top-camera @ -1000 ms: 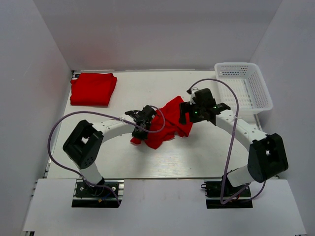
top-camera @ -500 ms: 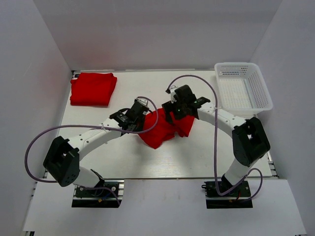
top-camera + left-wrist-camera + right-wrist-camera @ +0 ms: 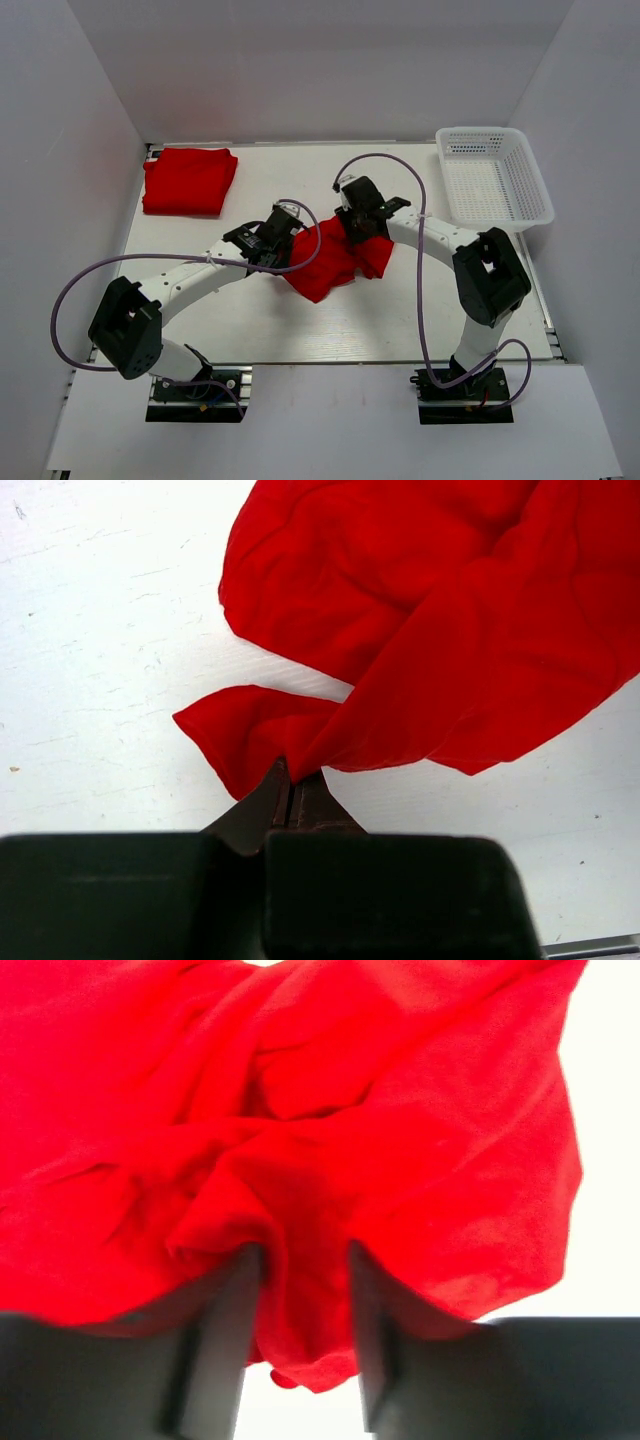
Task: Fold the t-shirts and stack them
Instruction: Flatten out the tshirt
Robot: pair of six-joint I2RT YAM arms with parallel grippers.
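The crumpled t-shirt (image 3: pixel 325 265) lies heaped in the middle of the table (image 3: pixel 400 320), and a folded t-shirt (image 3: pixel 189 180) sits well apart at the far left corner. The left tool (image 3: pixel 295 785) is closed tight, pinching the heap's left edge. The right tool (image 3: pixel 305 1260) presses into its far side, fingers part-way apart with bunched cloth filling the gap; whether they grip it cannot be told.

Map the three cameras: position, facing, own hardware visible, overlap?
Top external: above, behind the bases, looking down at the table; left arm, right arm, folded t-shirt, basket.
Left wrist: on the left arm, looking down; left claw pinching the crumpled t-shirt.
Right wrist: close on the same shirt; right claw fingers astride a fold.
Shared: all three see the crumpled t-shirt.
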